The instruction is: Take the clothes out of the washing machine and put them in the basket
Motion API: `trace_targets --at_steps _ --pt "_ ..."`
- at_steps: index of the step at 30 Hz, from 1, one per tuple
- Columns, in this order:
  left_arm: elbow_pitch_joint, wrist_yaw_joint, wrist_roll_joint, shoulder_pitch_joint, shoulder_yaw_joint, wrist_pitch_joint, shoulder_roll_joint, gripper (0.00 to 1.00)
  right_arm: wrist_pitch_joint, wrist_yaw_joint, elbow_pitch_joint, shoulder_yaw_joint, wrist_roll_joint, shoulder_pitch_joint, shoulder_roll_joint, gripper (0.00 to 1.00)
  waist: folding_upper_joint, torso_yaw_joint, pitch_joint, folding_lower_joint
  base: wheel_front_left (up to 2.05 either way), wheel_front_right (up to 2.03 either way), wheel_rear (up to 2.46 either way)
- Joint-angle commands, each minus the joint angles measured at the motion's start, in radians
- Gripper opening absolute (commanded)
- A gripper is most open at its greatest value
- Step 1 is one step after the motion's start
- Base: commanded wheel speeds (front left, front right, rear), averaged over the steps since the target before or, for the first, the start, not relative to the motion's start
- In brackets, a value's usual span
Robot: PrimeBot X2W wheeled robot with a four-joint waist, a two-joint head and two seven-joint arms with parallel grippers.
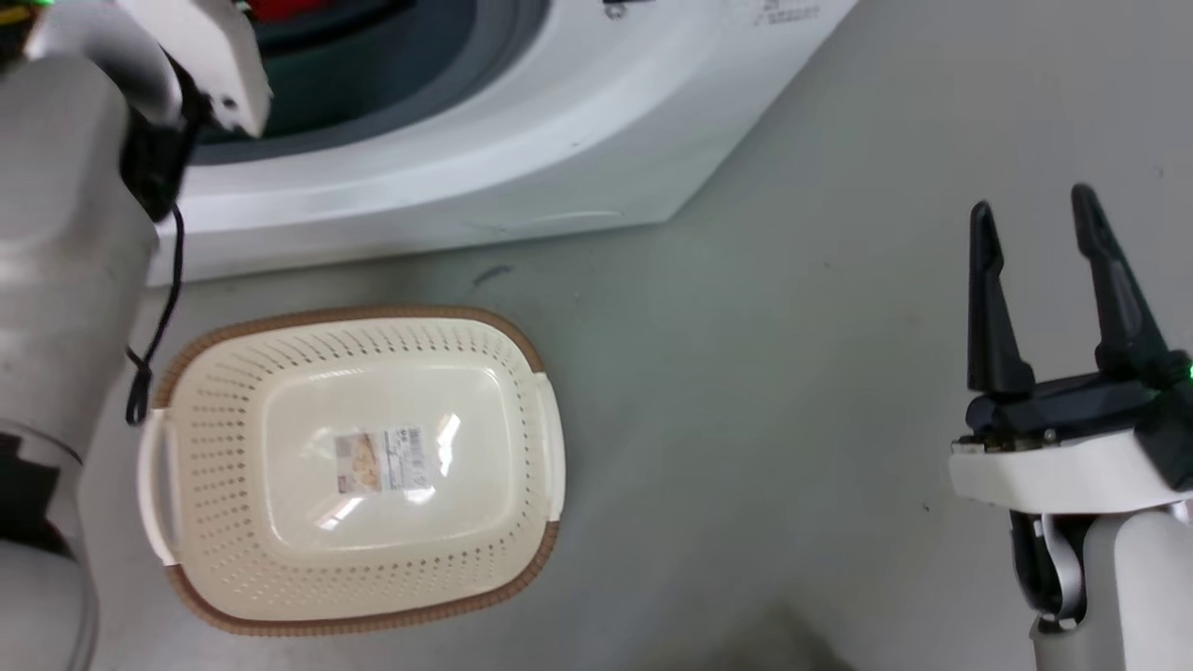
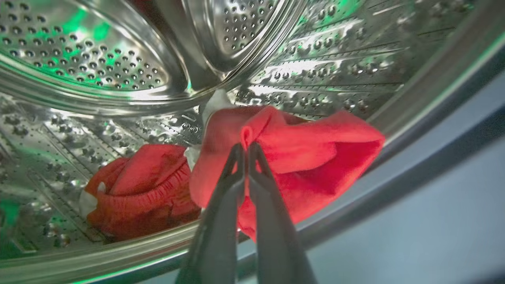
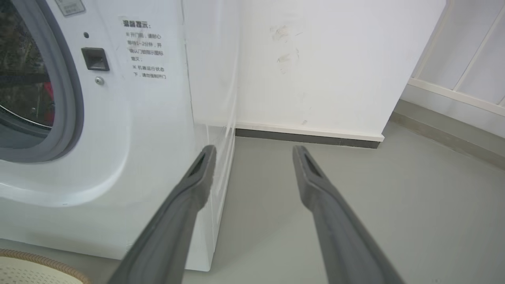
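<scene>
In the left wrist view my left gripper (image 2: 245,146) is shut on a fold of a red garment (image 2: 311,157), held up at the steel drum's lip. A second red garment (image 2: 138,189) lies lower left on the drum (image 2: 98,63). The head view shows the washing machine (image 1: 522,140) at the top, a strip of red clothes (image 1: 298,7) in its porthole, and my left arm reaching inside. The cream basket (image 1: 233,373) sits on the floor in front of the machine, holding nothing. My right gripper (image 1: 1035,214) hangs open over the floor at the right, its fingers (image 3: 197,177) apart in the right wrist view.
A black cable (image 1: 158,317) dangles from my left arm by the basket's left rim. Grey floor (image 1: 792,373) stretches between the basket and my right gripper. A white wall (image 3: 315,71) with a dark skirting stands right of the machine (image 3: 150,118).
</scene>
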Motion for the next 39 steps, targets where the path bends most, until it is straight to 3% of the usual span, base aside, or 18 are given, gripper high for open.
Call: trace_targets --at_steps 1,7,17,26,39 --pt "-0.006 0.0 -0.004 0.018 0.0 -0.009 -0.003 0.0 -0.002 -0.001 0.002 0.001 0.0 0.01 0.001 1.0 0.0 0.033 -0.052 0.0001 0.0 0.0 0.0" --pt "-0.068 0.015 -0.012 0.176 0.002 -0.104 -0.027 0.0 -0.002 -0.001 0.02 -0.004 -0.02 0.064 0.001 1.0 0.0 0.065 -0.15 0.0001 0.0 0.0 0.0" --pt "-0.371 0.115 0.014 0.441 0.076 -0.122 -0.005 0.0 -0.002 -0.001 0.028 -0.004 -0.047 0.136 0.001 1.0 0.0 0.123 -0.285 0.0001 0.0 0.0 0.0" --pt "-0.656 0.203 0.055 0.621 0.125 -0.121 0.071 0.0 -0.002 -0.001 0.038 -0.007 -0.051 0.201 0.001 1.0 0.0 0.157 -0.391 0.0001 0.0 0.0 0.0" --pt "-1.027 0.336 0.074 0.734 0.179 -0.105 0.187 0.0 -0.002 -0.001 0.039 -0.004 -0.045 0.269 0.001 1.0 0.0 0.193 -0.476 0.0001 0.0 0.0 0.0"
